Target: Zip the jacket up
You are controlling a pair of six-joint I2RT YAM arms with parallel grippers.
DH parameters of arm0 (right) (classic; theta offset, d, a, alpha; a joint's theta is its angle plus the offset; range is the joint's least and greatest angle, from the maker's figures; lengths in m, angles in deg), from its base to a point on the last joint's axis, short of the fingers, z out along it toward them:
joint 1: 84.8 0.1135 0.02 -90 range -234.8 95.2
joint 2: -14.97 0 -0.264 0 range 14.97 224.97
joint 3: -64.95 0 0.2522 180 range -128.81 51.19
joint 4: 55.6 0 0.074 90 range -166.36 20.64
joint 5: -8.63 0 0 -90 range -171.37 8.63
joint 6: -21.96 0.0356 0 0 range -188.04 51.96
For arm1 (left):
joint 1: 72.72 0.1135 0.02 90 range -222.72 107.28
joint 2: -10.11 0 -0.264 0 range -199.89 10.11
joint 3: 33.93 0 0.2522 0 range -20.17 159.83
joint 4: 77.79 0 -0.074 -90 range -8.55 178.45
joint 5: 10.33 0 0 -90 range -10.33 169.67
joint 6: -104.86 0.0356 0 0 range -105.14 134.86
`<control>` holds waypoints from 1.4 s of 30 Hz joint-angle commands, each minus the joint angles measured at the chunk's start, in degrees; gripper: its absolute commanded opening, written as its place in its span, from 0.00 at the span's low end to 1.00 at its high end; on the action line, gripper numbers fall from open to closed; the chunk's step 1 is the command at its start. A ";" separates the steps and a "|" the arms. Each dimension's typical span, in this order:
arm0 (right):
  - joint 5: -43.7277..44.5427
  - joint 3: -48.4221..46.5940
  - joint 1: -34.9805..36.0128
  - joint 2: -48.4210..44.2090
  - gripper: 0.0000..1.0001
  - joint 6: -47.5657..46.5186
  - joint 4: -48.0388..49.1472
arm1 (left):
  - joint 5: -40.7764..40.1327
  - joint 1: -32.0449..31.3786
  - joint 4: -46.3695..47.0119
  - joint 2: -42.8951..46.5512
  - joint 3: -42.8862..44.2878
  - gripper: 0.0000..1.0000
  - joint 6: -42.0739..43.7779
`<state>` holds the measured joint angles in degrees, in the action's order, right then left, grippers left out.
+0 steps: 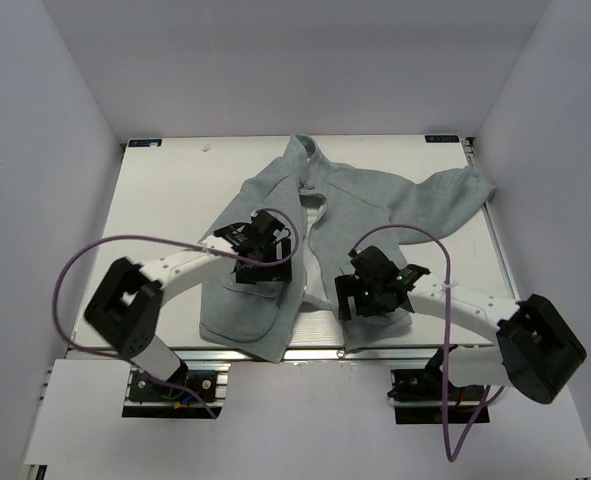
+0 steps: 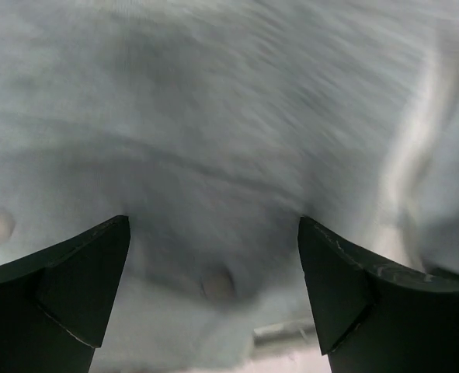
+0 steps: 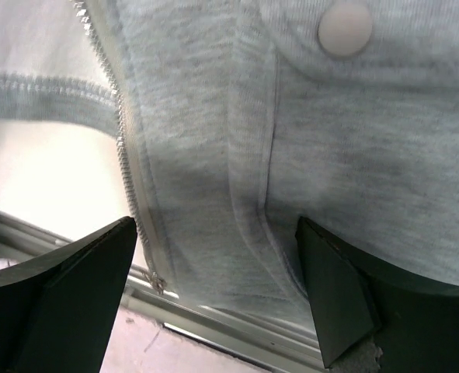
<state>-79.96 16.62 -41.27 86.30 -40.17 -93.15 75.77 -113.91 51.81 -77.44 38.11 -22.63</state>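
Soft grey-green fleece jacket (image 1: pixel 375 205) lies open under my grippers. Left gripper (image 2: pixel 213 233) and right gripper (image 3: pixel 217 233) both released, empty. Silver zipper teeth (image 3: pixel 126 148) just left of right gripper: mate bottom ends first.

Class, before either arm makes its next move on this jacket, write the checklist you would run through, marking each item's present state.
1. Is the left gripper open and empty: ok.
2. Is the right gripper open and empty: ok.
3. Are the zipper teeth in the right wrist view: ok, running down to the hem.
4. Do the front edges of the jacket meet: not ok, they lie apart.
5. Is the zipper slider located: cannot tell.
6. Is the left wrist view sharp: not ok, blurred.
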 commanded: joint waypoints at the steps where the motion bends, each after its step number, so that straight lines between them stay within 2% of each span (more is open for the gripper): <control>1: 3.07 -2.96 -0.11 5.74 0.88 -1.42 1.99 | 1.61 0.50 6.93 -6.04 0.42 0.98 1.37; 5: 4.56 -8.05 -1.34 12.24 0.87 -3.71 4.28 | 0.92 3.47 7.99 -14.30 6.22 0.98 3.48; 9: 2.65 -14.46 -5.29 21.45 0.86 -5.37 5.77 | 1.70 7.78 6.93 -26.67 16.48 0.98 4.71; 13: -1.49 -22.97 -10.12 27.89 0.81 -10.72 5.78 | 1.53 11.12 4.22 -32.67 24.94 0.98 6.38; 15: -2.38 -25.71 -10.13 28.60 0.81 -13.19 4.55 | -0.66 11.66 3.69 -32.78 27.57 0.98 7.26; 17: -2.29 -27.92 -10.13 26.86 0.82 -16.18 3.67 | -1.98 11.66 3.25 -31.20 28.20 0.98 8.13; 22: -4.57 -28.28 -10.13 19.92 0.86 -17.69 2.00 | 1.09 11.66 5.17 -24.61 25.85 0.98 9.81; 29: -7.82 -18.36 -6.71 7.52 0.89 -17.77 -0.02 | 1.00 11.66 5.27 -9.25 17.15 0.98 9.11; 35: -7.56 -14.74 -5.91 7.15 0.84 -16.28 -1.61 | 3.55 11.66 7.72 2.46 4.06 0.98 6.47; 42: -3.79 -15.88 -5.21 12.33 0.79 -15.66 -0.29 | 2.23 11.66 6.06 10.02 -2.20 0.98 4.89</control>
<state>-85.84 2.02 -46.89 96.99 -56.41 -94.22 78.13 -102.44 58.39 -70.32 37.61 -16.47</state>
